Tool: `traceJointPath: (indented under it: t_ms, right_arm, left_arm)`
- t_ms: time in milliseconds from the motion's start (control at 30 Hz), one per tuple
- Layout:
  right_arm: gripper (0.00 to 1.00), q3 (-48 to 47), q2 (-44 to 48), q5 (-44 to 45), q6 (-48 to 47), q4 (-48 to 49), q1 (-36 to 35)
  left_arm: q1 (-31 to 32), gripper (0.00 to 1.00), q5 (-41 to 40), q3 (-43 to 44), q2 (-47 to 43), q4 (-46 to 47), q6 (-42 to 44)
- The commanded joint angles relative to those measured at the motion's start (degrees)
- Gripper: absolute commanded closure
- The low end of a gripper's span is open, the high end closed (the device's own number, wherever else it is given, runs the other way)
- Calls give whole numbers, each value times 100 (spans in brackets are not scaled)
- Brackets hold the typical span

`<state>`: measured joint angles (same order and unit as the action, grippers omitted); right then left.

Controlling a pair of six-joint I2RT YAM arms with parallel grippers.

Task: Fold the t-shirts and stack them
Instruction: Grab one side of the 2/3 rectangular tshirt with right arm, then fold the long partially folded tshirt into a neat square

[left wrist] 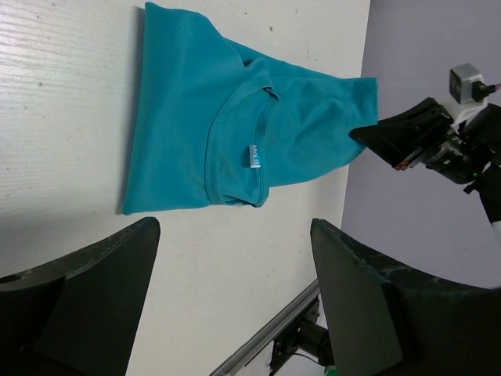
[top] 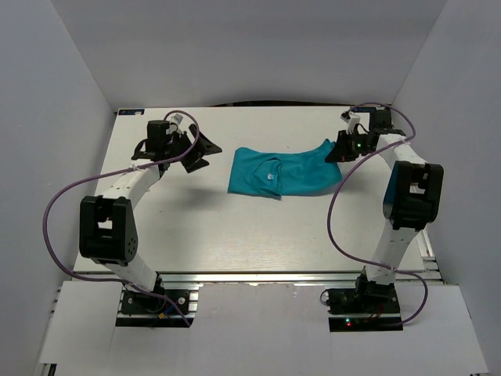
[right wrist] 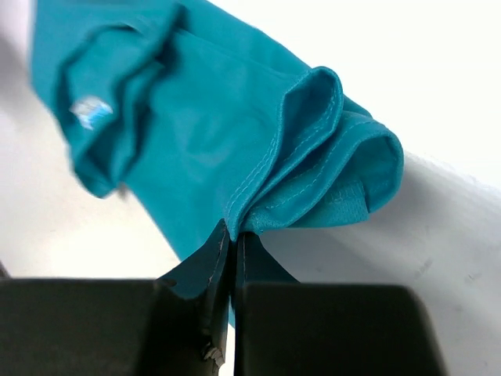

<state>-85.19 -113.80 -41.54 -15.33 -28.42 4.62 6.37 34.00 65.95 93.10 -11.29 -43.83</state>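
White table (top: 235, 243) is crossed first, and past its middle the teal t-shirt (top: 282, 174) is found, laid flat and partly folded, with the neck hole and small label turned up. Its right end is bunched, lifted a little, and pinched tight between the fingers of the right gripper (right wrist: 232, 258). The left gripper (left wrist: 235, 290) is held spread wide near the shirt's left edge, not touching it. The cloth is judged soft, light and floppy, so it is best taken by a corner or hem, with both layers caught.
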Motion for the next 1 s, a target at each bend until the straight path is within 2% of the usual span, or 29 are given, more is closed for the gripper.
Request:
traceJointPath:
  t_ms: [0, 500, 733, 967]
  right_arm:
    - [100, -288, 393, -513, 188, -93, -224]
    - [100, -1166, 289, -715, 891, 73, -1533]
    - [100, -1834, -81, -759, 1243, 188, -1947]
    - [100, -1984, -336, -698, 1445, 311, -2281]
  left_arm:
    - [13, 11, 151, -109, -398, 188, 7]
    - [22, 11, 318, -539, -459, 364, 24]
    - [119, 11, 309, -654, -240, 408, 85]
    - [268, 11, 292, -549, 102, 487, 129]
